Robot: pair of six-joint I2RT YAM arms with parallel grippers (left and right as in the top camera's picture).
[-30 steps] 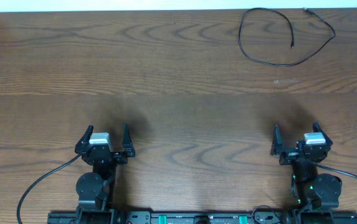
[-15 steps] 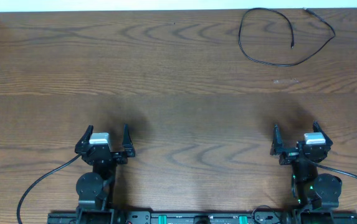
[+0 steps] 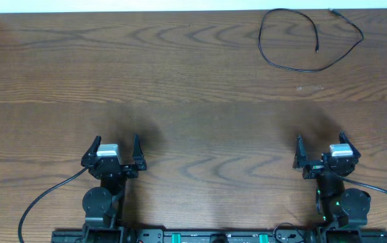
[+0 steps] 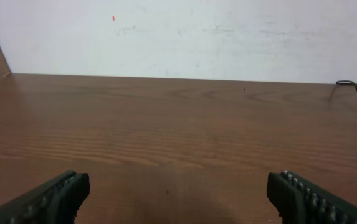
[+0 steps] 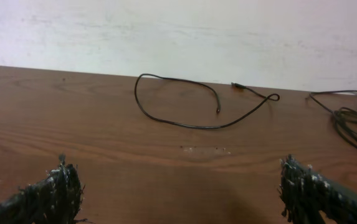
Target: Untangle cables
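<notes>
**Both grippers wide open, cables out at the far right**

My left gripper [image 3: 117,140] hovers well above the near edge of the table [image 3: 193,81], fingers spread wide apart with nothing between them; through its wrist camera I see only bare wood grain between the two dark ribbed fingertips [image 4: 60,193], and a white wall [image 4: 178,31] behind the far edge; my right gripper [image 3: 320,138] is in the same pose on the other side, jaws fully apart, gripping nothing, its fingertips [image 5: 53,193] framing open wood; neither gripper touches a cable.

Looking outward from the right gripper: the looped black cable [image 5: 197,127] lies flat on the table, well ahead of me, near the far edge; it forms one loose open loop, one plug end resting inside the loop, the other end trailing off to the right with a small kink; further right, at the table's right edge, a bundled black cable [image 5: 352,127] lies in several overlapping strands, partly cut off by the frame; the two cables lie apart from each other.
</notes>
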